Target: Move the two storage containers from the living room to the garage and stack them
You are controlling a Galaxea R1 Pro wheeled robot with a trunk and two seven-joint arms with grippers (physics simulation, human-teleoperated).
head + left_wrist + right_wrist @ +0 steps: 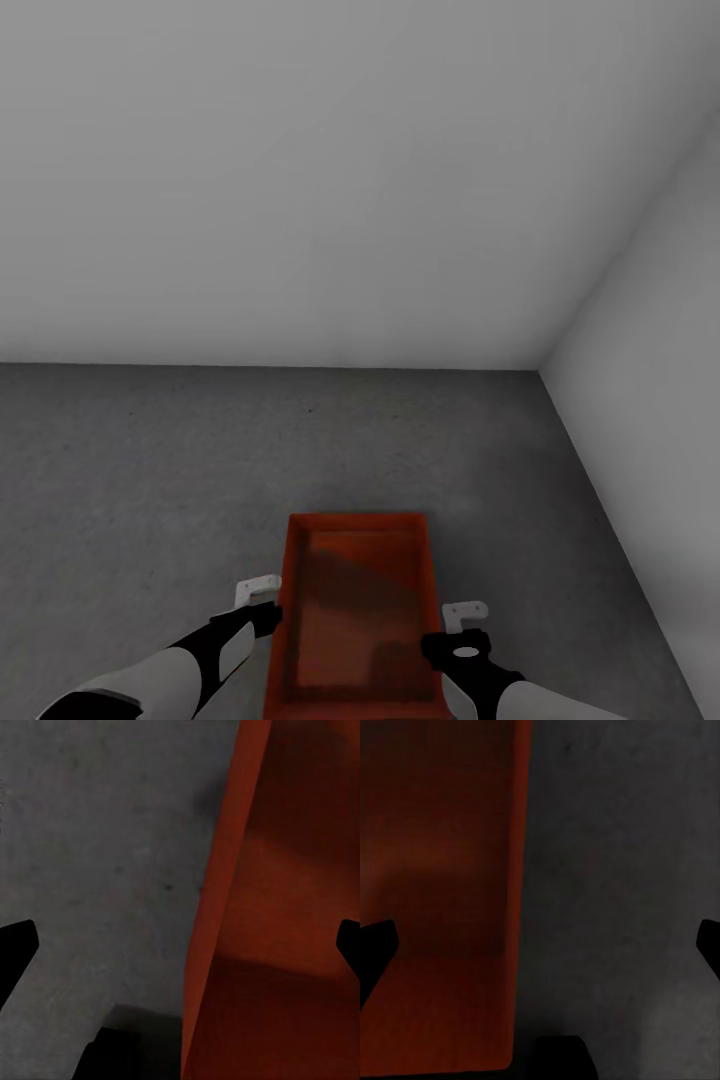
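An orange-red bin (360, 610) is seen, shaded darker inside. The floor (150, 470) is rendered dark grey and faintly speckled, the walls (300, 180) pale grey. The arms (200, 660) appear black and white.

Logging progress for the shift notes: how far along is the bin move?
One orange bin has reached the grey garage floor. Both grippers, left and right, are open, each straddling a long wall of it. A second bin is not visible here, so stacking looks still to come.

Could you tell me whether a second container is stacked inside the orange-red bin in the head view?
No, the storage container is empty, its bare bottom showing, between the left gripper and right gripper.
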